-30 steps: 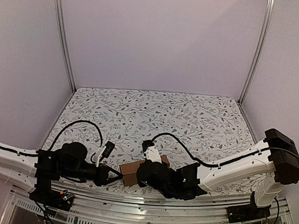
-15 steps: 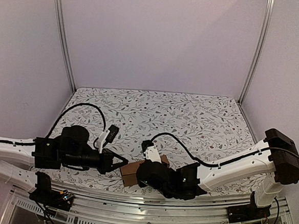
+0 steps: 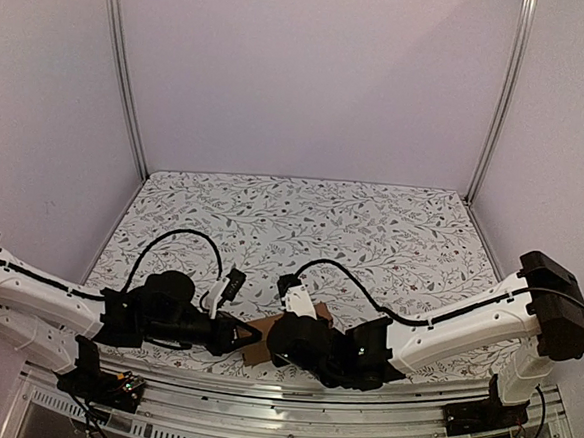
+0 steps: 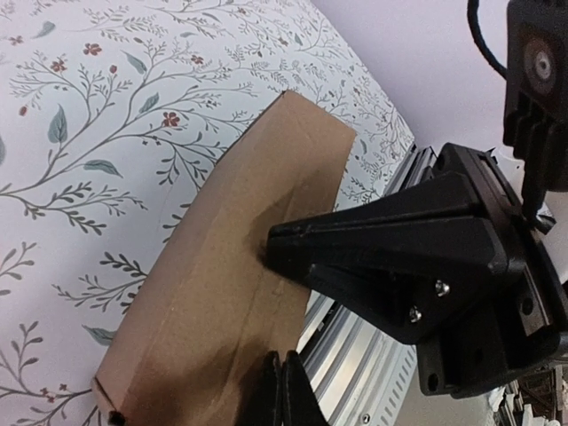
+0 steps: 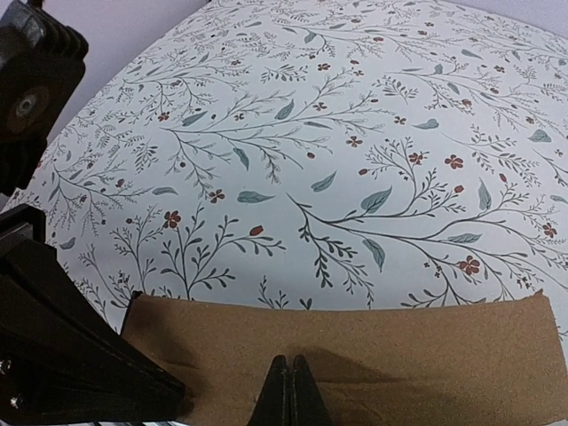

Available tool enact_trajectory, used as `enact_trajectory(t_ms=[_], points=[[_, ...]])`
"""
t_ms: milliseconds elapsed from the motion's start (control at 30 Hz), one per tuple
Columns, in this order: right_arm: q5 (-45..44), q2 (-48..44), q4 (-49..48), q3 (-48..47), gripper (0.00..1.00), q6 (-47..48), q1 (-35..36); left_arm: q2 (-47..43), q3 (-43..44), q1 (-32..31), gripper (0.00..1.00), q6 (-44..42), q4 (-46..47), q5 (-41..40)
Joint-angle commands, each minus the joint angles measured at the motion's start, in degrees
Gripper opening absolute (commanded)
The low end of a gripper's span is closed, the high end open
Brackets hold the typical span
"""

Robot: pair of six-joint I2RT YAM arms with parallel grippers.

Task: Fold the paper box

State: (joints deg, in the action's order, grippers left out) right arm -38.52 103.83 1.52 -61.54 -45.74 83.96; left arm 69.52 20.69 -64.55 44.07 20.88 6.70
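The paper box (image 3: 262, 335) is a plain brown cardboard carton lying on the floral table near the front edge, between the two arms. My left gripper (image 3: 247, 336) is shut, its tip against the box's left end; in the left wrist view its closed fingertips (image 4: 284, 390) rest on the cardboard (image 4: 222, 284). My right gripper (image 3: 278, 346) is also shut and presses down on the box's top. In the right wrist view its tips (image 5: 290, 377) touch the brown panel (image 5: 417, 355). Neither gripper holds anything between its fingers.
The floral table cover (image 3: 301, 230) stretches back to the pale walls. An aluminium rail (image 3: 288, 419) runs along the near edge, close under the box (image 4: 355, 355). Metal posts (image 3: 121, 77) stand at the back corners. Black cables loop over both arms.
The left arm has swung right and lowered, bringing its shut gripper against the box's left end. The right arm and the box have barely moved.
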Motion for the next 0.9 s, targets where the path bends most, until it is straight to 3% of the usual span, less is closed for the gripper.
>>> enact_trajectory(t_ms=[0,367,633,867], points=[[3.42,0.39,5.46,0.45,0.0,0.76,0.23,1.54,-2.35,0.53,0.0,0.23,-5.28,1.1],[5.7,-10.29,6.32,2.1,0.0,5.77,-2.87,-0.37,-1.68,0.57,0.0,-1.46,-9.11,-0.81],[12.52,-21.86,7.07,8.69,0.0,8.67,-8.97,0.0,-1.73,0.57,0.0,-1.65,-8.6,-0.7],[14.63,-25.0,6.53,14.43,0.0,6.32,-11.67,0.15,-1.49,0.53,0.0,-1.96,-8.82,-0.72]])
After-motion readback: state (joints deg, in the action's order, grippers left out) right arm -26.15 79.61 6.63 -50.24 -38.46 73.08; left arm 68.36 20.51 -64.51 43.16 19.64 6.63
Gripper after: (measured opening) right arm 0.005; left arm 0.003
